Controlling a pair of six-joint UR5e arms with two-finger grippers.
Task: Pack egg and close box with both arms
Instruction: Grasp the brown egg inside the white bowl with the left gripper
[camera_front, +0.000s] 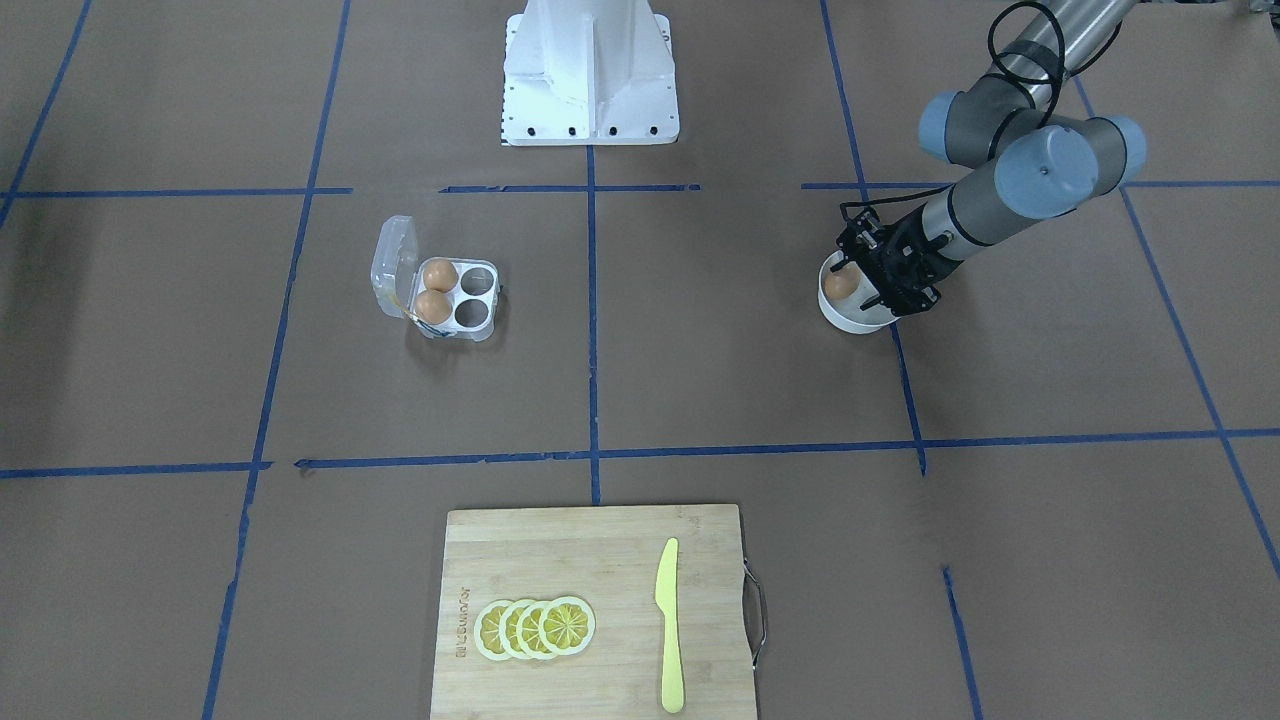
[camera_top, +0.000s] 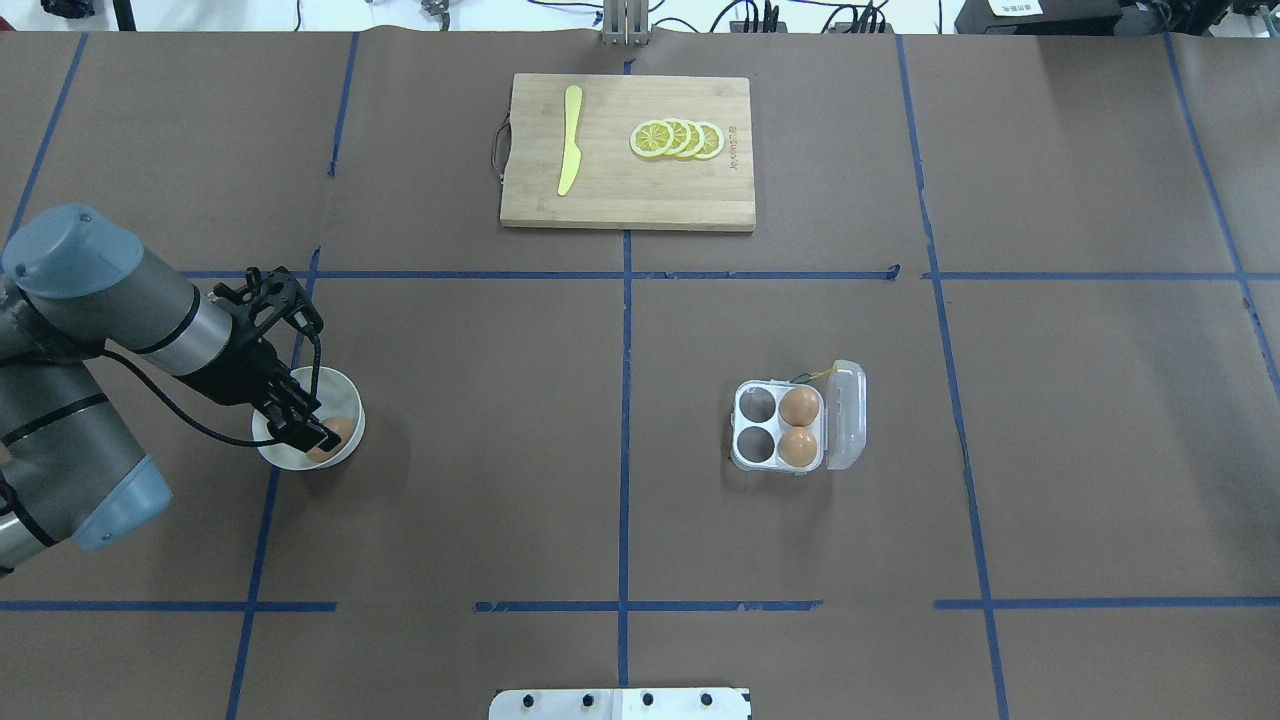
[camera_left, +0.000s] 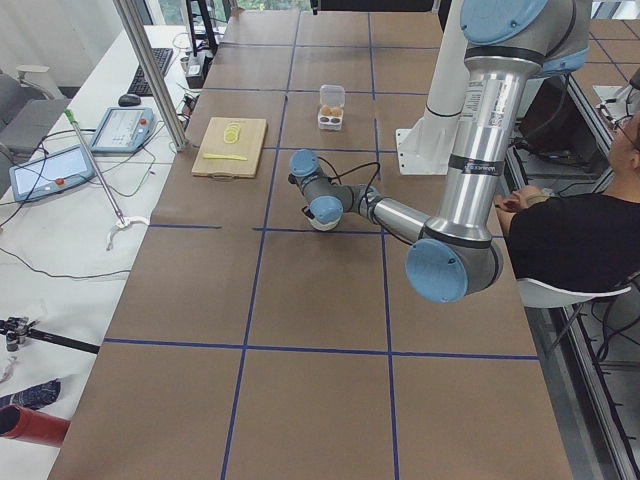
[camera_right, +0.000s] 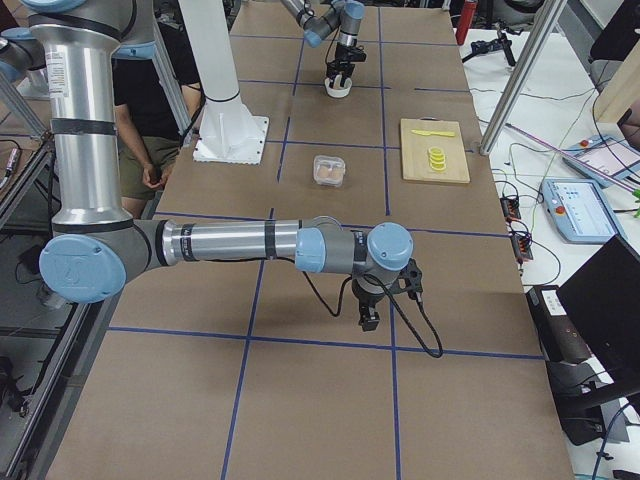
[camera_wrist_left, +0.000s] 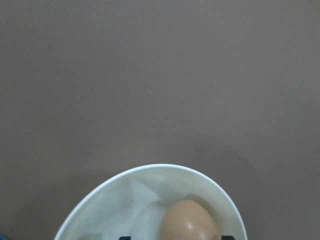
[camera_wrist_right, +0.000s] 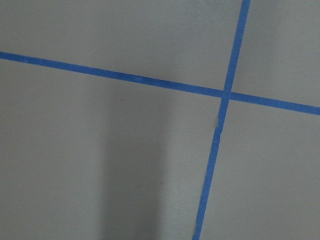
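The egg (camera_top: 337, 432) lies in a round white bowl (camera_top: 345, 386) at the table's left side. My left gripper (camera_top: 318, 425) reaches down into the bowl, open, with a finger on either side of the egg (camera_wrist_left: 189, 224); the fingertips (camera_wrist_left: 125, 237) just show at the bottom edge of the left wrist view. The clear box (camera_top: 757, 425) stands right of centre, its lid (camera_top: 846, 415) open. Two eggs (camera_top: 800, 407) fill the cells next to the lid; the other two cells are empty. My right gripper (camera_right: 368, 312) shows only in the exterior right view, above bare table far from the box; it is open.
A wooden cutting board (camera_top: 625, 195) at the table's far side carries a yellow knife (camera_top: 570, 140) and lemon slices (camera_top: 678, 139). The white pedestal (camera_front: 590, 75) stands at the robot's edge. A seated person (camera_left: 570, 240) is beside the table.
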